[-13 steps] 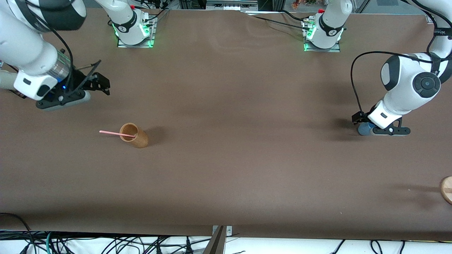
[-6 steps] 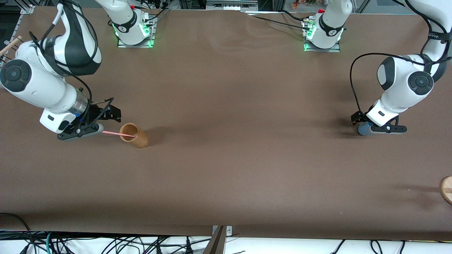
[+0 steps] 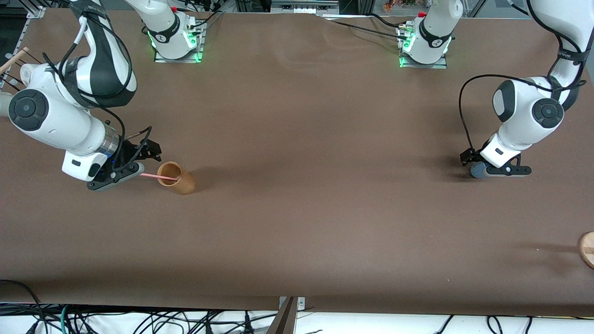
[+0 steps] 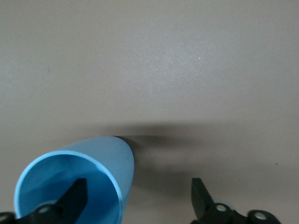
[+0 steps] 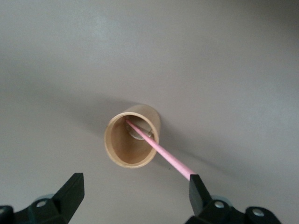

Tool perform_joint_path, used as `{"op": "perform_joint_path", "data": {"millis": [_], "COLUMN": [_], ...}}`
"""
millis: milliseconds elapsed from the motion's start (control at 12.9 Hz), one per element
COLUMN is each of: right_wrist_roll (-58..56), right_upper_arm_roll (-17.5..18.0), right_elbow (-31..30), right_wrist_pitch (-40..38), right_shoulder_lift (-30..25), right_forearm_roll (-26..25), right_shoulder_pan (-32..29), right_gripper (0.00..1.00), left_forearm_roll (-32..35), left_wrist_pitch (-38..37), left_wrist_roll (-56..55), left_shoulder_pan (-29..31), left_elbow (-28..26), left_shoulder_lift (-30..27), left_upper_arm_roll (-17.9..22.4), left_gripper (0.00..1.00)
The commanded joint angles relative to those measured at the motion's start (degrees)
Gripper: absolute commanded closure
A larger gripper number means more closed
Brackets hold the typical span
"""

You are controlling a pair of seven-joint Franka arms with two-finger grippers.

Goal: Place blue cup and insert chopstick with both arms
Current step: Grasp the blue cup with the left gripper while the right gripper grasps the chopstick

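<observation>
The blue cup [image 3: 475,172] sits on the table toward the left arm's end, mostly hidden under my left gripper [image 3: 482,165]. In the left wrist view the blue cup [image 4: 100,161] shows its mouth. My left gripper [image 4: 138,198] is open, with one finger inside the mouth and the other outside, so the cup's wall lies between them. The pink chopstick [image 3: 158,176] leans in a tan-brown cup [image 3: 178,179] toward the right arm's end. My right gripper [image 3: 139,164] is open above the chopstick's free end. In the right wrist view the chopstick [image 5: 161,151] ends right by one finger of the right gripper [image 5: 135,196].
The tan-brown cup [image 5: 133,140] stands upright close to my right gripper. A round wooden piece [image 3: 587,248] lies at the table's edge toward the left arm's end, nearer the front camera. Bare brown table [image 3: 315,185] lies between the two cups.
My right arm has swung down and toward the tan cup, bringing its open gripper above the chopstick's free end. My left arm has shifted only slightly at the blue cup.
</observation>
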Motion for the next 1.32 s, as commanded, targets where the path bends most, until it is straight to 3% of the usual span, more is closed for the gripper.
{"op": "perform_joint_path", "data": {"millis": [0, 78, 311, 544, 700, 933, 1244], "right_wrist_roll": [-5.4, -6.6, -10.9, -13.7, -18.1, -19.3, -20.6], "right_upper_arm_roll": [-1.9, -2.0, -2.1, -2.9, -4.4, -4.7, -5.4], "right_elbow": [0.4, 0.5, 0.5, 0.6, 0.8, 0.8, 0.9], "right_wrist_pitch": [1.1, 1.1, 1.2, 1.2, 1.1, 1.0, 1.0], "right_shoulder_lift": [0.8, 1.0, 2.3, 3.3, 4.5, 4.7, 5.3], "right_forearm_roll": [0.5, 1.8, 6.8, 9.6, 15.2, 16.3, 17.2], "right_shoulder_pan": [-0.5, -1.1, -2.5, -2.9, -3.5, -3.5, -3.7], "right_gripper": [0.01, 0.01, 0.01, 0.12, 0.14, 0.21, 0.46], "left_forearm_roll": [0.6, 0.2, 0.2, 0.2, -0.6, -9.3, -8.9], "left_wrist_pitch": [1.3, 0.9, -0.2, -1.5, -10.8, -23.1, -25.4], "left_wrist_roll": [-0.5, -0.7, -0.4, -0.3, -0.5, -3.8, -26.9], "left_shoulder_pan": [1.0, 1.1, 1.0, 1.0, 0.0, -4.9, -22.2], "left_elbow": [-0.1, -0.1, 0.3, 1.5, 7.8, 18.3, 30.0], "left_shoulder_lift": [0.9, 0.9, 0.7, 0.2, -0.1, 0.6, 6.5], "left_upper_arm_roll": [-0.3, -0.2, -0.2, -0.3, -1.0, -5.6, -7.4], "left_gripper": [0.82, 1.00, 1.00, 1.00, 1.00, 1.00, 1.00]}}
